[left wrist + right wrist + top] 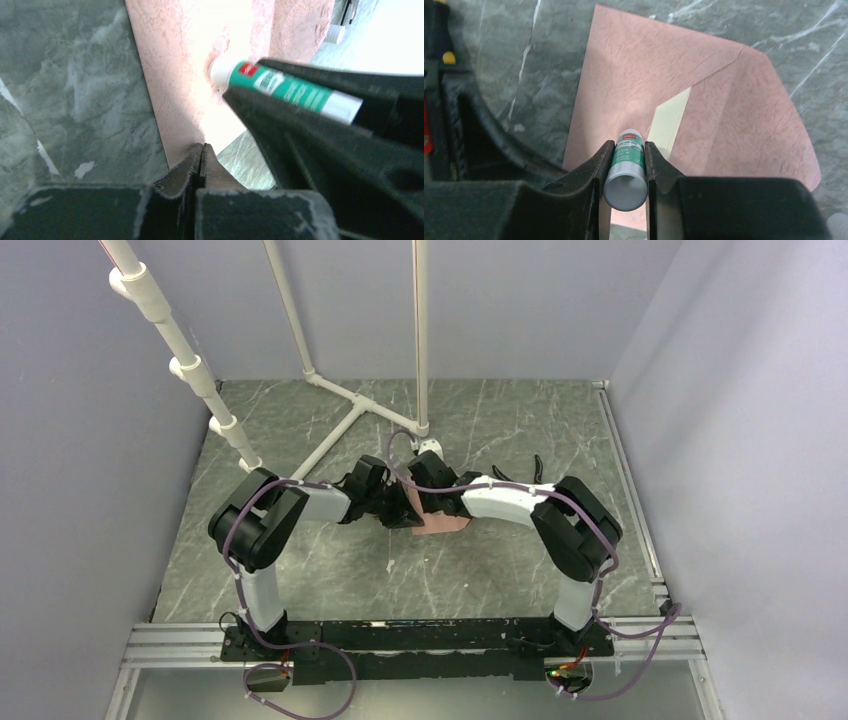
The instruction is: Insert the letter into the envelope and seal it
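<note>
Grey-green marbled table (500, 570), walled on three sides by pale panels. Toward the far edge, left of centre, a white pipe frame (340, 425) standing on the tabletop. Bolted at the near edge, left arm (265, 525) and right arm (575, 525), both bent inward and meeting over the middle of the table.

There, between the two wrists, the envelope (634, 75): salmon-pink, textured, pointed flap open and spread away from the body. Largely hidden under the wrists in the overhead view, with one corner poking out toward the near edge.

Left gripper (201, 150): jaws pressed fully together, tips right at the envelope's edge. Cannot tell about any pinch on the paper itself.

Right gripper (628, 145): jaws a little apart, clamped on either side of a glue stick (626, 167).

At the envelope's mouth, along the fold between flap and body, a narrow pale cream strip of the letter (670, 120), the rest out of sight inside.

Green-and-white glue stick with a small red mark, aimed at the pink paper. In the left wrist view, white tip touching the sheet.
</note>
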{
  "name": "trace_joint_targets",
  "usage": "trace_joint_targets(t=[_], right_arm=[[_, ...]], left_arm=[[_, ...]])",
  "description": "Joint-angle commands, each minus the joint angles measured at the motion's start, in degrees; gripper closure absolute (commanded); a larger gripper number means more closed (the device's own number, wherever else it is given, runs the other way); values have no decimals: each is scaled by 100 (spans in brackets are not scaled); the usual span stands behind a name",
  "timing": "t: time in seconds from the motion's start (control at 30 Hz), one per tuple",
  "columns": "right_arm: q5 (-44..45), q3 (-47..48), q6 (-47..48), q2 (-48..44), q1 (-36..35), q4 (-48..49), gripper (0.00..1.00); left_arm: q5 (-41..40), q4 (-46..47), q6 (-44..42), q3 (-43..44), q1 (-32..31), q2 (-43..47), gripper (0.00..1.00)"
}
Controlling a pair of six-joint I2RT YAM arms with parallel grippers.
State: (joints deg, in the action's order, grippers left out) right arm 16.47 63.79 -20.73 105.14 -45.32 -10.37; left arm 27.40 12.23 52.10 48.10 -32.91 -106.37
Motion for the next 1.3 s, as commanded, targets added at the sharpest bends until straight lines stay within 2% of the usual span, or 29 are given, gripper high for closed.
trace_joint_targets(t=[0.0,0.13,0.33,0.6,1.0,1.27], right_arm=[[-264,-291,-192,-221,-228,-784,100],[-195,-361,-374,-290,-251,-914,100],[38,-86,-317,93,-83,-801,100],[40,775,-161,634,256,-861,100],[-653,-74,-617,-68,-66,-1064,100],[-359,26,-617,-34,-48,-1226,100]], left_arm=[[-789,-673,-204,-53,13,-493,98],[-830,-747,-226,-37,12,-484,98],[-893,-874,-261,-37,19,-452,98],[-925,-990,-325,-28,21,-409,98],[-851,-977,-349,10,30,-498,98],[-832,-950,-323,24,30,-534,98]])
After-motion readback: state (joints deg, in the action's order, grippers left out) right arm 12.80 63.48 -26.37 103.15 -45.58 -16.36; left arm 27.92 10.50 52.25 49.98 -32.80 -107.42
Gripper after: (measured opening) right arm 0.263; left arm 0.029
